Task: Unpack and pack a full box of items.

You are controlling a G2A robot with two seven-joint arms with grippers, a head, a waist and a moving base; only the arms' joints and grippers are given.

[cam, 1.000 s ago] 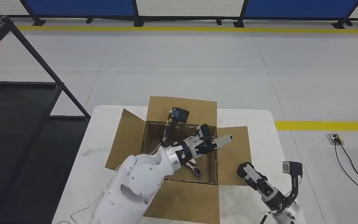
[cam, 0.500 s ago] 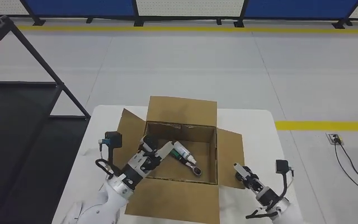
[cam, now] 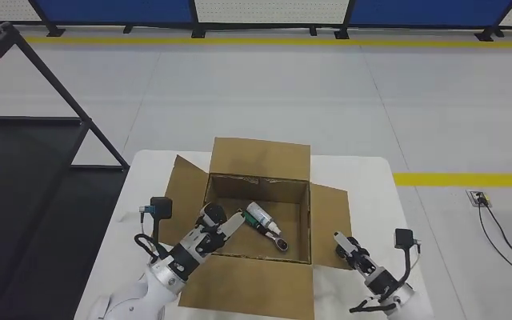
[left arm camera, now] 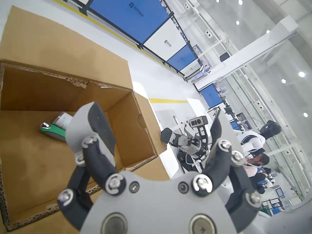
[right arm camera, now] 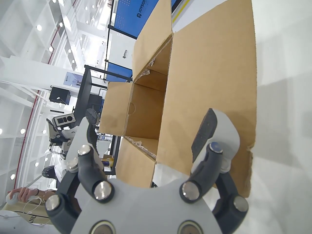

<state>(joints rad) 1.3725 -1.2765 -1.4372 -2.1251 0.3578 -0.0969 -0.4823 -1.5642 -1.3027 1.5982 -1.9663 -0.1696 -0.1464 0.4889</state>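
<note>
Item position relative to grippers, noted for the unpacking step. A white bottle and a green-handled ratchet (cam: 262, 220) lay side by side on the floor of the open cardboard box (cam: 260, 157), which stood on the white table (cam: 362, 171) with all four flaps folded out. Their long axes ran diagonally across the box floor: ratchet's green end toward the far left corner, metallic tip toward the near right.

Left gripper (cam: 224, 218) sat at the box's left wall, just beside the ratchet's green end, not touching it. Its fingers (left arm camera: 97, 125) were spread apart with nothing between them. From there the items lay to the robot's right and lower, down on the box floor.

Right gripper (cam: 344, 242) was outside the box, over the near corner of the right flap (cam: 330, 214), also spread wide and empty. The box's right wall stood between it and the items.

Judgement: left arm was clearly the nearer and better placed for the pick.

Appearance: white cylindrical bottle; ratchet with green handle, small shiny tip. The top view showed two pieces lying together. Surface looked hard and smooth, so likely to slip unless the jaws closed across the diagonal axis.
</note>
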